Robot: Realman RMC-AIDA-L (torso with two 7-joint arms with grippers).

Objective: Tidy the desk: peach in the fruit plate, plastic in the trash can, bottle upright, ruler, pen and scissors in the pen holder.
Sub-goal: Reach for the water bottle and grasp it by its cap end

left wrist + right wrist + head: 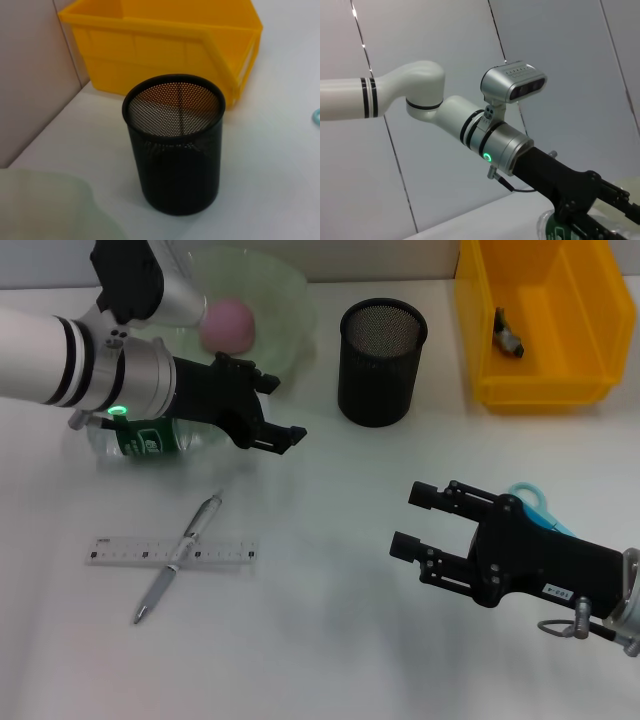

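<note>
The pink peach (228,325) lies in the pale green fruit plate (285,290). A clear bottle (148,440) with a green label lies on its side under my left wrist. My left gripper (278,408) is open above the table just past the bottle, holding nothing. The black mesh pen holder (382,360) (175,145) stands upright. The clear ruler (215,552) lies flat with the silver pen (180,558) across it. My right gripper (413,520) hovers open at the right. The teal scissors (535,502) peek out behind it. I cannot pick out the plastic.
A yellow bin (545,330) (165,45) stands at the back right, with a small dark object (508,335) inside. The plate's edge (50,205) shows close to the pen holder. A wall runs behind the table.
</note>
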